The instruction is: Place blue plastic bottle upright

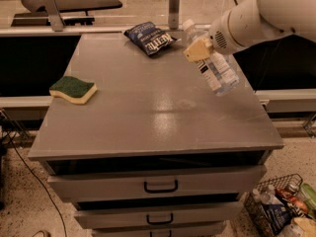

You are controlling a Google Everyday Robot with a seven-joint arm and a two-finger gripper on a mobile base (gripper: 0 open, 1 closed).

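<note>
The blue plastic bottle [216, 69] is clear with a white cap at its upper left end and a white label with dark print. It hangs tilted, bottom down to the right, above the right part of the grey cabinet top [148, 107]. My gripper [202, 47] is shut on the bottle near its neck, with one tan finger [198, 49] across its front. The white arm comes in from the upper right.
A dark blue snack bag [150, 37] lies at the back middle of the top. A green-and-yellow sponge [73, 89] lies at the left. Drawers [160, 185] are below the top. A wire basket of items [281, 209] stands on the floor at the lower right.
</note>
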